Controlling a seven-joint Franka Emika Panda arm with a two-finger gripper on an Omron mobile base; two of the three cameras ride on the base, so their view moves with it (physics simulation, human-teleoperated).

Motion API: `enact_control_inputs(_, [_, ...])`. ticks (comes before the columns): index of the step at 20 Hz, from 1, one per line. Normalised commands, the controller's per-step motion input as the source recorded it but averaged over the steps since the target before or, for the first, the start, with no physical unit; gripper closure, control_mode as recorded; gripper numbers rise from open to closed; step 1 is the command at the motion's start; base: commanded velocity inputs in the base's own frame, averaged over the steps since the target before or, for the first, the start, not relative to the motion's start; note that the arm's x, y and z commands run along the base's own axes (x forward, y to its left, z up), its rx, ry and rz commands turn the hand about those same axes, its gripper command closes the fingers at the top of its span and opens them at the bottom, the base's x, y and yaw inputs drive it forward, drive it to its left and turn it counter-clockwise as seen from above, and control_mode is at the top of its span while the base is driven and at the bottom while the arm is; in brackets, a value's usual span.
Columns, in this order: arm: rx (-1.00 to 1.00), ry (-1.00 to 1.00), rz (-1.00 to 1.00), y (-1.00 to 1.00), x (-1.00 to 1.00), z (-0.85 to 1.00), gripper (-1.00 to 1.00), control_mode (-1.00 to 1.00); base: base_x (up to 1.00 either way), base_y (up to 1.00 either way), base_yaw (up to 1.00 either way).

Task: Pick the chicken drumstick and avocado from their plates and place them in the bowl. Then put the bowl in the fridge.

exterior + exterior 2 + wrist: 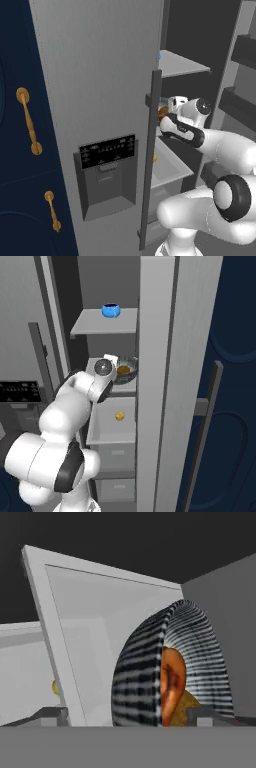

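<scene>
While the fridge [100,75] stands open, the arm reaches in at its middle shelf [95,367], where the bowl [125,372] sits with the chicken drumstick [172,682] inside. The pincer [130,714] brackets the bowl's rim, but I cannot tell if it grips. A blue cup [111,310] sits at twelve o'clock above.

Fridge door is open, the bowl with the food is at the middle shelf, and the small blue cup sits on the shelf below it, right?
Not quite: the small blue cup sits on the shelf above the bowl, not below, as the right base view shows. The fridge is open and the bowl is at the middle shelf.
</scene>
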Motion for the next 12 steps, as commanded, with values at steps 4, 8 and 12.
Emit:
enact_control_inputs(4, [-0.02,-0.30,0.00,0.24,-0.97,0.53,-1.00,-1.00,0.00,0.00,0.00])
enact_control_inputs(8, [-0.08,-0.08,0.00,0.00,-1.00,0.82,-1.00,-1.00,0.00,0.00,0.00])
enact_control_inputs(12, [-0.11,0.01,0.00,0.03,-1.00,0.93,-1.00,-1.00,0.00,0.00,0.00])
